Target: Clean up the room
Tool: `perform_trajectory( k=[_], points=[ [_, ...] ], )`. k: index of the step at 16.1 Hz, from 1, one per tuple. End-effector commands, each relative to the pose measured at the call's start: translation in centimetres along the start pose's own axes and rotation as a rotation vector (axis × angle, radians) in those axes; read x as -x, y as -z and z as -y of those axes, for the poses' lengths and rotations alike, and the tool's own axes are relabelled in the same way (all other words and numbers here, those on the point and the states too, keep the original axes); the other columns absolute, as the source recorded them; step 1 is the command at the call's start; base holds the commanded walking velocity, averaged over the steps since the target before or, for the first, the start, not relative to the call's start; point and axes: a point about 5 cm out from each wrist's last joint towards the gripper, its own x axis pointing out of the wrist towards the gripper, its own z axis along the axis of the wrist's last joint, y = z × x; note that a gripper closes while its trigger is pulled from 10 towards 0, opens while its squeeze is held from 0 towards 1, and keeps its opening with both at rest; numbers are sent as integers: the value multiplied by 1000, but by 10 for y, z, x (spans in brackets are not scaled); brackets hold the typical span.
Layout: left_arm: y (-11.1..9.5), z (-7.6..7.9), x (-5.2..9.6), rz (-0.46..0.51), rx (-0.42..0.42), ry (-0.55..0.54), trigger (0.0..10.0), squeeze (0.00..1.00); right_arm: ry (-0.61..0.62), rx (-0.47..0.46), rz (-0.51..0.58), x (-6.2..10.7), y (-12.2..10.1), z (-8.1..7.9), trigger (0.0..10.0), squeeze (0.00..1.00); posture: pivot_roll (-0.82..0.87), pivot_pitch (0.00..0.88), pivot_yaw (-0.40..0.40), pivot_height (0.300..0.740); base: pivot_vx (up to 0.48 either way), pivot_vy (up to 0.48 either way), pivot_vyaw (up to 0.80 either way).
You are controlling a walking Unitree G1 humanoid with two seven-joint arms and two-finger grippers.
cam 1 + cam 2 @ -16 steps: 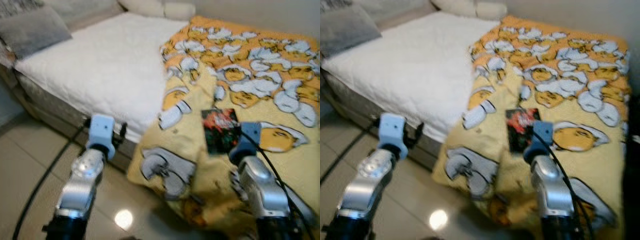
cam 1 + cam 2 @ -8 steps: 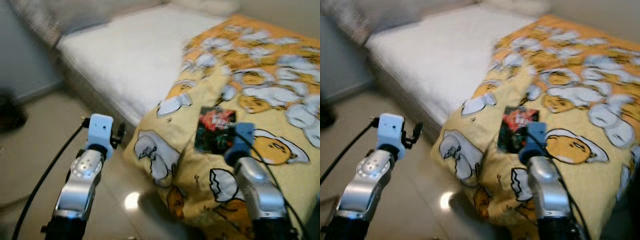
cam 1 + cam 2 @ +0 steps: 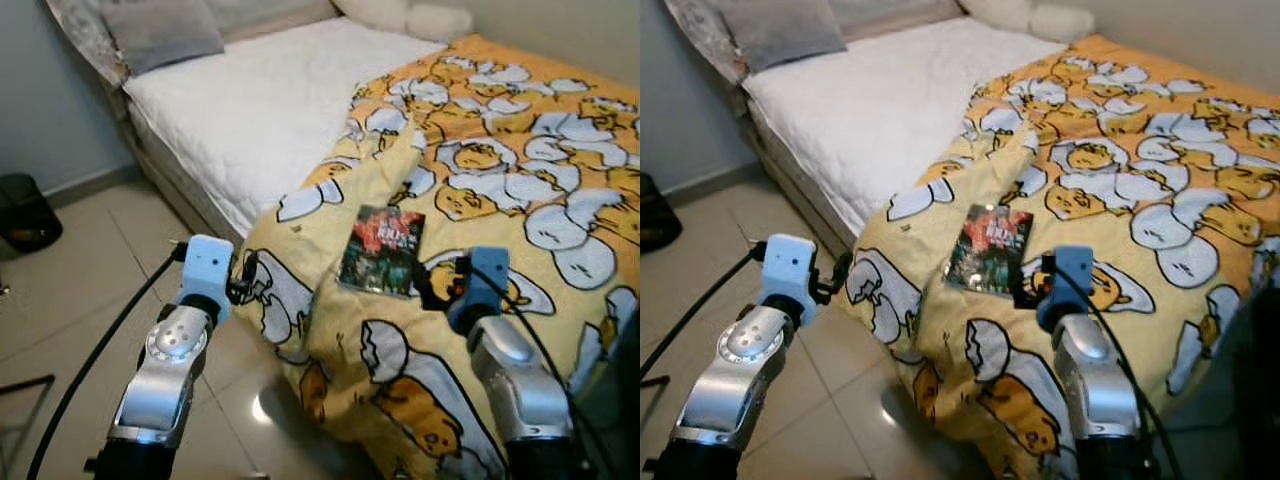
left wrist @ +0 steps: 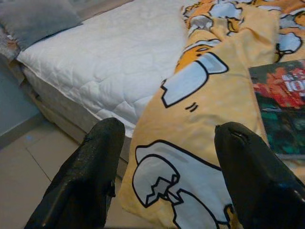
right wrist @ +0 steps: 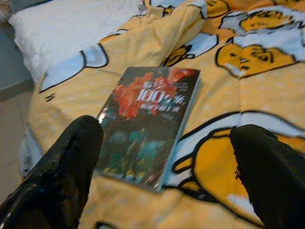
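Right, R gripper [image 5: 162, 157] spread wide near book [image 5: 147, 125]; soft blanket [image 3: 500, 180] could sag, book slips. L gripper [image 4: 167, 176] spread too.

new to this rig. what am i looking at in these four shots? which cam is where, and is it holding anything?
This is a humanoid robot with two silver arms, each ending in a claw of two long black fingers. The two wide shots come from a stereo camera on its head, looking down at a bed. The other two come from cameras on the wrists, each looking out between that claw's own fingers.

On the bed lies a rumpled yellow blanket printed with cartoon eggs, spilling over the edge toward the tiled floor, beside bare white quilted mattress. A thin dark book with a red and green cover lies flat on the blanket.

The right claw is open, its fingers spread just short of the book, not touching it. The left claw is also open, out by the hanging blanket edge. Neither holds anything.
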Motion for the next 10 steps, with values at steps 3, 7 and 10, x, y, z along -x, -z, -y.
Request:
perform_trajectory(
  k=[3,7,10],
  points=[
    [1,-4,1,0,-7,4,10000,310,-12,-7,-12,-1,-1,-3,10000,0,38,0,43,740,0,0,0],
    [2,-4,1,-2,12,26,10000,322,-8,-3,-7,-1,-2,-2,10000,0,38,0,42,740,0,0,0],
    [2,-4,2,-4,19,38,10000,325,-48,30,-1,-1,-3,-7,10000,0,39,0,42,740,82,0,0]
  ],
)
